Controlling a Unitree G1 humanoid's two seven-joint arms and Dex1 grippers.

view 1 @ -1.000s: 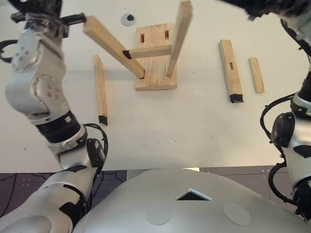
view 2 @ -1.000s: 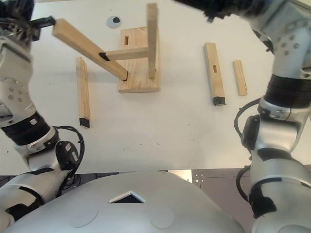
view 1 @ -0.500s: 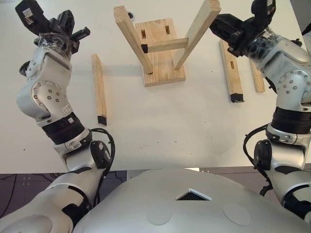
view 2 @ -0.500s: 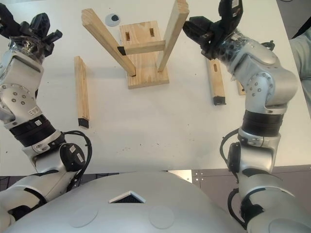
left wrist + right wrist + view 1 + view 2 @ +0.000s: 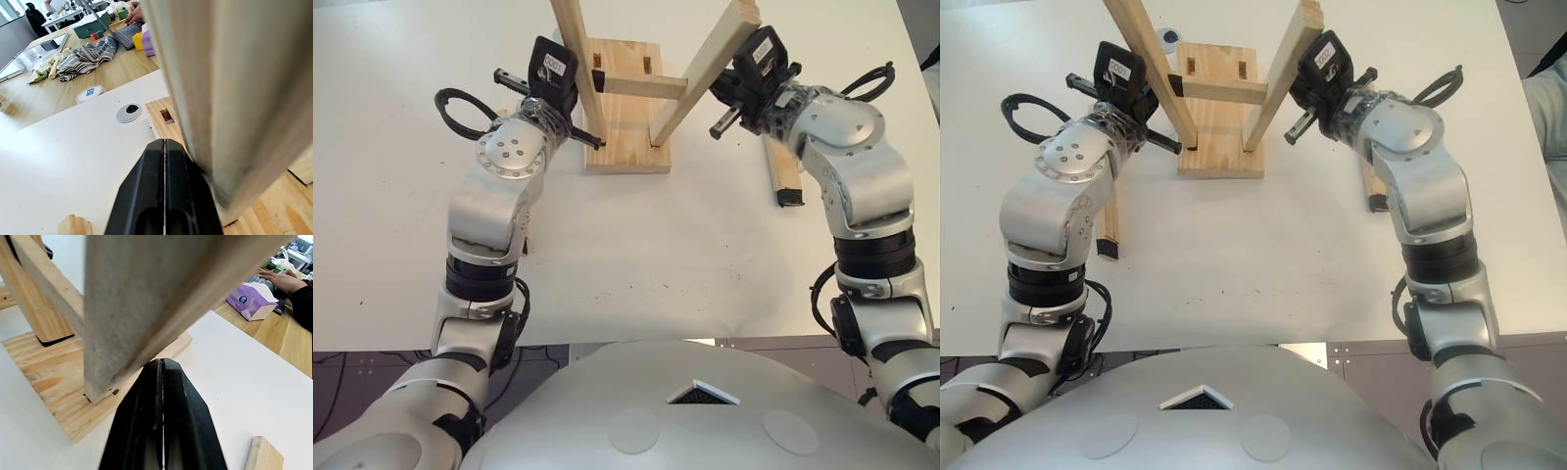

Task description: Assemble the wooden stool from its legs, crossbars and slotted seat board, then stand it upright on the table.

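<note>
The view's top edge is cutting off the left upright leg (image 5: 576,59) and the right upright leg (image 5: 710,64); the left arm (image 5: 499,196) is hiding most of a loose leg (image 5: 1109,227).

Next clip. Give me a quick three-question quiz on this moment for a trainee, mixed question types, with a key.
1. True or false: all four legs stand in the seat board.
2. What joins the two standing legs? A) nothing B) a crossbar C) tape
3. Fill in: the left tool and right tool each sit beside a standing leg with fingers ___.
Key: 1 false, two stand and the loose legs lie on the table; 2 B; 3 shut.
</note>
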